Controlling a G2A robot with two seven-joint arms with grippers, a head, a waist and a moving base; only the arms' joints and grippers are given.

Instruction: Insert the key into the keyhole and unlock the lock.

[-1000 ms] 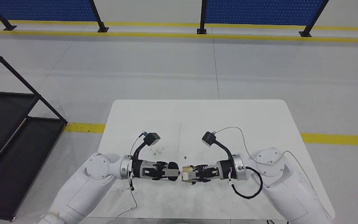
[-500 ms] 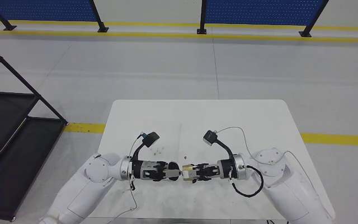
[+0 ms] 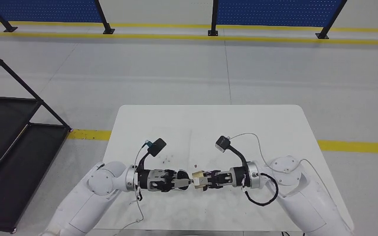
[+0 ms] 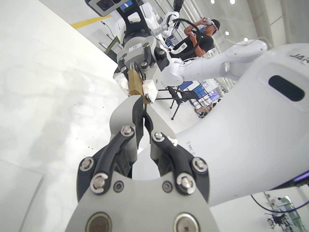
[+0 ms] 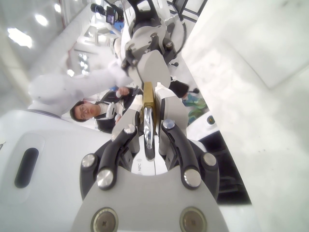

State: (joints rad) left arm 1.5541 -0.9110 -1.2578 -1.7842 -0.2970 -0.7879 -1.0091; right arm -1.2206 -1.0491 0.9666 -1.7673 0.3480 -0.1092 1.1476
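The right gripper [image 5: 149,97] is clamping a brass padlock [image 4: 134,82] between two blocky white padded fingertips [image 4: 149,90], gripping the flat, dull-gold body on both faces. The right wrist view is showing this clearly: the padlock's chrome shackle [image 5: 148,126], curved and glossy, is pointing back between the fingers toward that gripper's black linkage bars.

Facing it, the left gripper [image 4: 142,104] is pressing its narrow black ribbed pads [image 4: 138,112] together, their tips meeting right at the padlock's bottom edge, opposite the shackle. I cannot make out a key between them; anything there is lying hidden by the rubber.

The left wrist view is giving the padlock's broad face and the screws on the right gripper's grey metal palm behind it. The top view is laying out the wider arrangement: both white, smooth-shelled arms are stretching toward each other in one line, meeting at the padlock, which is hanging above the matte white table [image 3: 266,124], with the table's far edge well beyond the padlock.
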